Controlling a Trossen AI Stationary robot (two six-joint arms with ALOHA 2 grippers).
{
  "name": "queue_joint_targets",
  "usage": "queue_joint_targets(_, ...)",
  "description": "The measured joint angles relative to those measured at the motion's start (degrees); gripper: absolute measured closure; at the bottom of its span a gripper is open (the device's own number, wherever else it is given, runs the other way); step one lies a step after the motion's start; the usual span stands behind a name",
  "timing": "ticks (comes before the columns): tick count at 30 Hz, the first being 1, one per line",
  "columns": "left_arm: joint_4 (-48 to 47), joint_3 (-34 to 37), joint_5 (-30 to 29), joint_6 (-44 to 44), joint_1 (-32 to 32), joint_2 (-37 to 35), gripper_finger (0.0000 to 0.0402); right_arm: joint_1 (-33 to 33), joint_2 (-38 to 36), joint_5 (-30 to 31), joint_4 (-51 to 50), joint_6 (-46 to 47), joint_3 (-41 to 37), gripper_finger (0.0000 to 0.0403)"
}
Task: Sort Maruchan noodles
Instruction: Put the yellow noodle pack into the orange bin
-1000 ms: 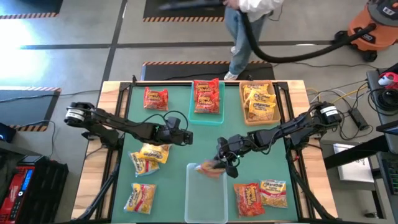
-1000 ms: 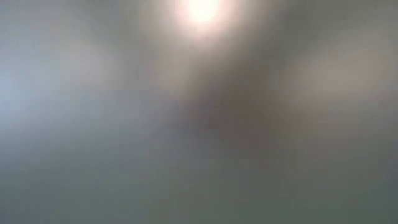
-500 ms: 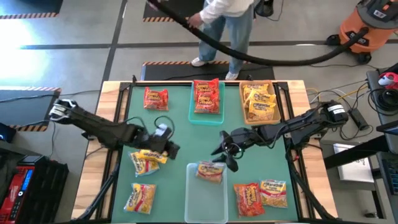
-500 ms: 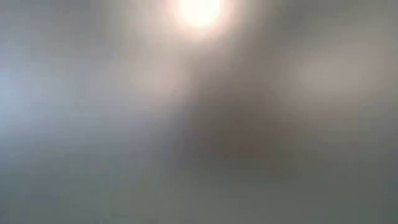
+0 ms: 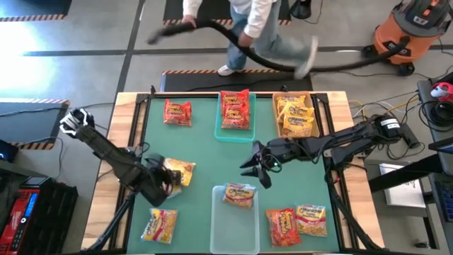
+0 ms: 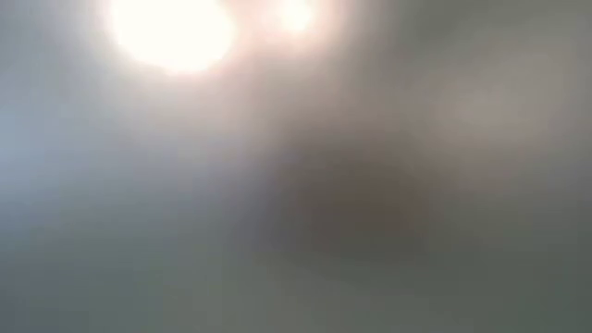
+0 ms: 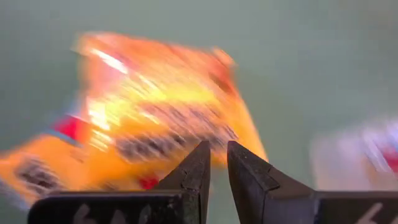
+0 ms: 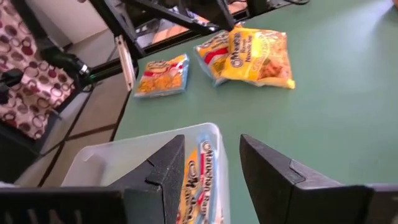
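The left gripper [image 5: 164, 181] hangs low over the left side of the green table [image 5: 205, 145], its fingers [image 7: 198, 171] drawn close with only a narrow slit between them and nothing caught there; the wrist view shows them right above a blurred yellow-orange packet [image 7: 149, 124]. The right gripper [image 5: 256, 168] sits near the table's middle with its fingers partly open and empty, just beyond the far end of the clear bin [image 5: 236, 219].

The Maruchan noodles are flat crinkly packets in red, yellow and orange with dark print. One packet [image 5: 239, 195] lies in the clear bin's far end. Two overlapping yellow packets [image 5: 177, 172] lie by the left gripper, another packet [image 5: 160, 225] lies near the front left corner, and an orange-red one [image 5: 282, 224] lies beside a yellow one [image 5: 311, 219] at the front right. A red packet [image 5: 178, 112] lies loose at the back left. Red packets fill the teal bin [image 5: 235, 132], yellow ones the tan bin [image 5: 296, 136].

Half a second ago the left gripper was farther toward the centre; it has since swung down and leftward onto the yellow pair. The right gripper has drawn back from the clear bin, where the packet stays put. The low view shows only haze.
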State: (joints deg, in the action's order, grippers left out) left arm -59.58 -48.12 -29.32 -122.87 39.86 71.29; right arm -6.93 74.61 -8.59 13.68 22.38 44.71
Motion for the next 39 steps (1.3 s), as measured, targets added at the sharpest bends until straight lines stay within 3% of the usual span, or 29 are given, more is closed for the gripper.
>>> queue_joint_targets(2,-3.8,0.0,-0.3,-5.7,-0.6,1.7,0.0364,0.3,0.0,0.1,0.4,0.7,0.0,0.0261)
queue_joint_targets(5,-4.1,0.0,-0.2,-6.8,-1.9,4.1,0.0364,0.4,0.2,0.1,0.4,0.9,0.0,0.0261)
queue_joint_targets(16,-1.3,0.0,3.3,-5.7,-5.6,12.9,0.0364,0.3,0.1,0.1,-0.2,1.0,2.1,0.0264)
queue_joint_targets(20,0.4,0.5,3.3,-0.4,-8.3,14.1,0.0364,0.3,0.0,0.1,-0.3,0.9,3.6,0.0264)
queue_joint_targets(27,12.3,3.9,3.9,26.0,-16.8,14.1,0.0364,0.3,-0.1,0.1,-0.2,0.3,4.8,0.0264)
queue_joint_targets(33,22.5,5.4,3.7,57.8,-23.1,14.1,0.0364,0.3,-0.1,0.1,-2.5,0.2,4.8,0.0264)
queue_joint_targets(37,25.7,5.5,4.6,82.8,-23.8,14.1,0.0364,0.3,-0.1,0.1,-5.3,0.1,4.8,0.0264)
queue_joint_targets(39,24.6,5.1,5.3,90.6,-23.7,14.1,0.0364,0.3,-0.1,0.1,-6.5,-0.2,4.8,0.0264)
